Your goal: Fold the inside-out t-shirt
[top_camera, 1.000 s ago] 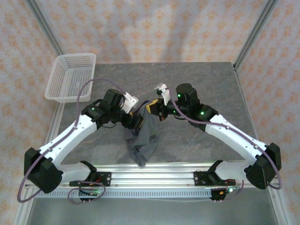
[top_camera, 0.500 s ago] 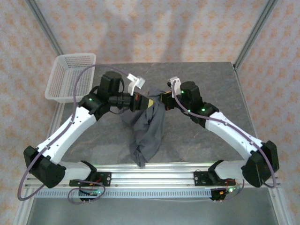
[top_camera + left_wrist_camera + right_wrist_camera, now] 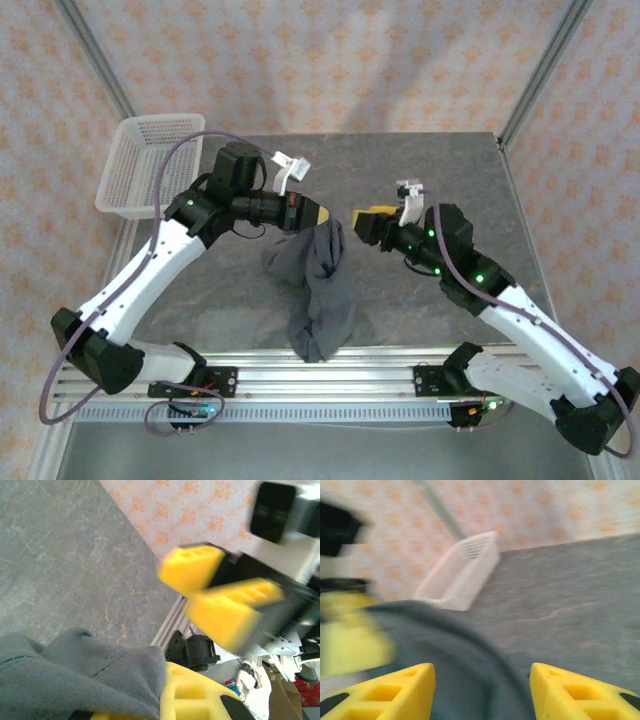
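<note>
The dark slate-grey t-shirt point(image 3: 320, 290) hangs bunched from my left gripper point(image 3: 325, 216), which is shut on its upper edge, and trails down to the table's near edge. In the left wrist view the grey fabric point(image 3: 85, 672) lies over my lower yellow finger point(image 3: 200, 697). My right gripper point(image 3: 364, 222) is open just right of the shirt and apart from it. In the right wrist view its fingers point(image 3: 387, 692) are spread wide, with the shirt point(image 3: 470, 670) blurred beyond the gap. The right gripper's yellow fingers point(image 3: 225, 605) show blurred in the left wrist view.
A white mesh basket point(image 3: 150, 165) sits at the table's far left corner, also seen as the basket point(image 3: 465, 572) in the right wrist view. The grey tabletop point(image 3: 440, 170) is bare at the back and right. A metal rail point(image 3: 330, 380) runs along the near edge.
My right gripper has drawn back to the right, away from the shirt, and stands open. The shirt now hangs from the left gripper alone and still trails down to the near edge.
</note>
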You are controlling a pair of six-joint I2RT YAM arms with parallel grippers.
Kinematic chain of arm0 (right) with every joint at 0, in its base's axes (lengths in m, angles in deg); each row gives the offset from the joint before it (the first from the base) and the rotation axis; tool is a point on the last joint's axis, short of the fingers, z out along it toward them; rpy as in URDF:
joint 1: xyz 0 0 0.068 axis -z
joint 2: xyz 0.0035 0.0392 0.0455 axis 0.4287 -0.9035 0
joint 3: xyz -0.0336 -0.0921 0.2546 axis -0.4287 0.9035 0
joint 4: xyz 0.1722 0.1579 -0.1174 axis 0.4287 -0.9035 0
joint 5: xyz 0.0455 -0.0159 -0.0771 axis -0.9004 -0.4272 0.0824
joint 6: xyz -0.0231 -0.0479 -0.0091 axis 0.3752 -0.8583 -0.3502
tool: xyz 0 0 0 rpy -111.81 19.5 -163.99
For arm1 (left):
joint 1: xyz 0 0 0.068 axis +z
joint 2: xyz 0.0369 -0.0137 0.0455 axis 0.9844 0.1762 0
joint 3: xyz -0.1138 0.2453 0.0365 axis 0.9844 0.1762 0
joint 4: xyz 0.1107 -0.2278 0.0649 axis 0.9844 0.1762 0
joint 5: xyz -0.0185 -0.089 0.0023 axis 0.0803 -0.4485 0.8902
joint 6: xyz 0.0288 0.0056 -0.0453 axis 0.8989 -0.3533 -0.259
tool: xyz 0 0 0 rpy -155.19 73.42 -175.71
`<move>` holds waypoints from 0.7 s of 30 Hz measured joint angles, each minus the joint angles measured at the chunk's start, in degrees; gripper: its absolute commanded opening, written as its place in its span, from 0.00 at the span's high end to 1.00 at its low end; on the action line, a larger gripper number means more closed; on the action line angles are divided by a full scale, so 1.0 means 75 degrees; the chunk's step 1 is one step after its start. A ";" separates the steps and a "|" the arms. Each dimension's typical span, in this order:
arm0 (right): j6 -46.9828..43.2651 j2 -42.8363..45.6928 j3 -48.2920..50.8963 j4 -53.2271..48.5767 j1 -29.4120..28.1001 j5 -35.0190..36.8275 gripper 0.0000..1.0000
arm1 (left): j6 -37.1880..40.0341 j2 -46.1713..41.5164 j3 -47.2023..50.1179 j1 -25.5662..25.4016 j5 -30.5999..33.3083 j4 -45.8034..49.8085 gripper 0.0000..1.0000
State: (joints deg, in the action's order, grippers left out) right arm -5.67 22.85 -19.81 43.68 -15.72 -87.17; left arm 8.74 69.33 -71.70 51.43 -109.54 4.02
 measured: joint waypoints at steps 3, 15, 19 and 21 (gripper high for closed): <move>0.0868 -0.0221 0.0111 0.0012 -0.0414 -0.0032 0.22 | -0.0032 0.0210 0.0000 0.0000 0.0082 0.0085 1.00; 0.1204 -0.1571 0.1192 0.0152 -0.0501 -0.0525 0.99 | -0.0143 0.0251 -0.0181 0.0006 0.0391 0.0230 1.00; 0.1227 -0.1215 0.1186 0.0769 -0.0501 -0.1317 1.00 | -0.0233 0.0152 -0.0035 0.0396 0.1591 0.0644 1.00; 0.1349 -0.0764 0.1207 0.1241 -0.0501 -0.1702 1.00 | -0.0326 0.0035 0.0446 0.0956 0.1985 0.0638 1.00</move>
State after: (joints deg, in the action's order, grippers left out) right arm 4.45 17.13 -10.76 52.99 -19.48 -99.93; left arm 6.29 69.59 -68.36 58.60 -94.66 8.81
